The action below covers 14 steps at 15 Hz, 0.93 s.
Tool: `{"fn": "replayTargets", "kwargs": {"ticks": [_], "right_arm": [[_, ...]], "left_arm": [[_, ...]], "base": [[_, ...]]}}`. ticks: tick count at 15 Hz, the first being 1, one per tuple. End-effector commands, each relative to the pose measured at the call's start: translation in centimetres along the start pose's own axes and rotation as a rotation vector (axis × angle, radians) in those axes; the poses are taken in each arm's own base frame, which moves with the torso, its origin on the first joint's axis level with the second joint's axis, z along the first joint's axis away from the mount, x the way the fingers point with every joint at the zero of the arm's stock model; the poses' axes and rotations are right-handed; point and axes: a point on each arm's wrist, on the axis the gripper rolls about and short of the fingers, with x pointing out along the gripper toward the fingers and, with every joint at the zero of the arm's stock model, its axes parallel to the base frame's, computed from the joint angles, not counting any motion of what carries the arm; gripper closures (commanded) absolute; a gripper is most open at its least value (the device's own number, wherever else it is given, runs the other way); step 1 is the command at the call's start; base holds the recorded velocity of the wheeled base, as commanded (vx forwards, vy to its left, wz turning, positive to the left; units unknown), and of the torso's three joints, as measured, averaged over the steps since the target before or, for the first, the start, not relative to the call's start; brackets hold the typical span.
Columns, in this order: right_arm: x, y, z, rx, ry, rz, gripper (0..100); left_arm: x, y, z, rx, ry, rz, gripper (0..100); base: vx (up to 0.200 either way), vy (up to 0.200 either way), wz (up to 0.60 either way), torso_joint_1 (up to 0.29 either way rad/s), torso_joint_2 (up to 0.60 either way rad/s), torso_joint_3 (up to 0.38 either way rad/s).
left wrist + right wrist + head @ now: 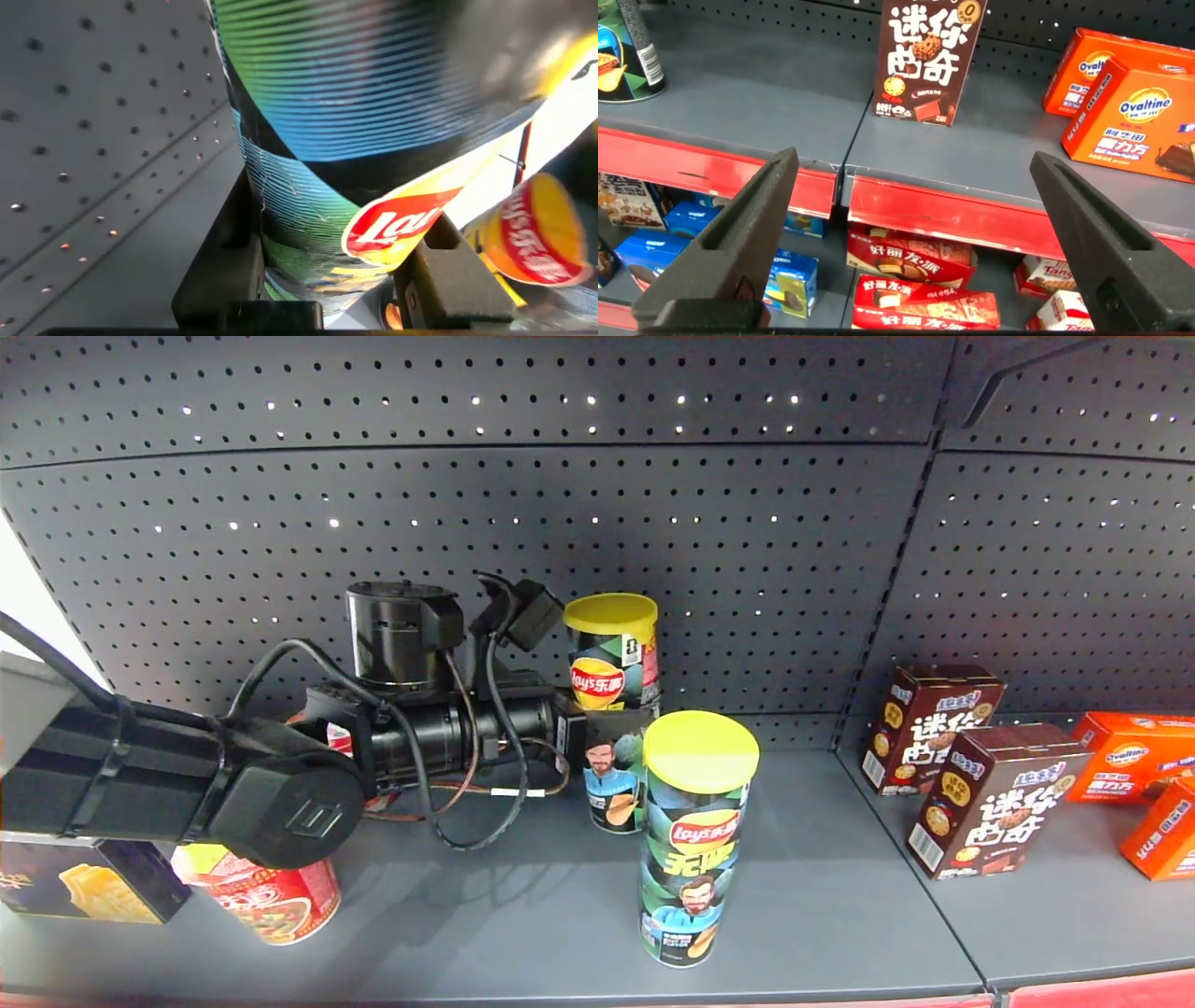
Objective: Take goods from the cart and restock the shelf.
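Two tall chips cans with yellow lids stand upright on the grey shelf. The rear chips can is close to the pegboard back wall, and my left gripper is shut on its middle from the left side. In the left wrist view the same can sits between the two black fingers. The front chips can stands free near the shelf's front edge. My right gripper hangs open, holding nothing, in front of the red shelf edge.
Brown cookie boxes and orange boxes stand on the right shelf section. A red cup and a dark box sit under my left arm. The lower shelf holds several snack boxes.
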Motion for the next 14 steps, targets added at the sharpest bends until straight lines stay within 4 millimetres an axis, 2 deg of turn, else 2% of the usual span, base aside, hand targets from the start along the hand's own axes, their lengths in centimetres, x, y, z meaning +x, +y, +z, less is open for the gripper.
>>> {"fn": "replayTargets", "kwargs": {"ticks": [1, 4, 6, 10, 14], "right_arm": [[0.0, 0.0, 0.0, 0.000, 0.001, 0.001, 0], [0.0, 0.0, 0.0, 0.000, 0.001, 0.002, 0], [0.0, 0.0, 0.0, 0.000, 0.001, 0.001, 0], [0.0, 0.0, 0.0, 0.000, 0.001, 0.001, 0], [0.0, 0.0, 0.0, 0.000, 0.001, 0.001, 0]], "left_arm": [[0.9, 0.2, -0.8, -0.008, 0.021, -0.006, 100], [1.9, 0.9, -1.4, -0.016, 0.035, -0.002, 100], [2.2, 1.2, -1.4, -0.017, 0.032, -0.001, 100], [4.1, 2.8, -1.0, -0.003, 0.002, 0.010, 100], [4.7, 3.9, -1.6, -0.008, 0.009, 0.023, 100]], "base": [[0.000, 0.000, 0.00, 0.000, 0.00, 0.000], [0.000, 0.000, 0.00, 0.000, 0.00, 0.000], [0.000, 0.000, 0.00, 0.000, 0.00, 0.000], [0.000, 0.000, 0.00, 0.000, 0.00, 0.000], [0.000, 0.000, 0.00, 0.000, 0.00, 0.000]]}}
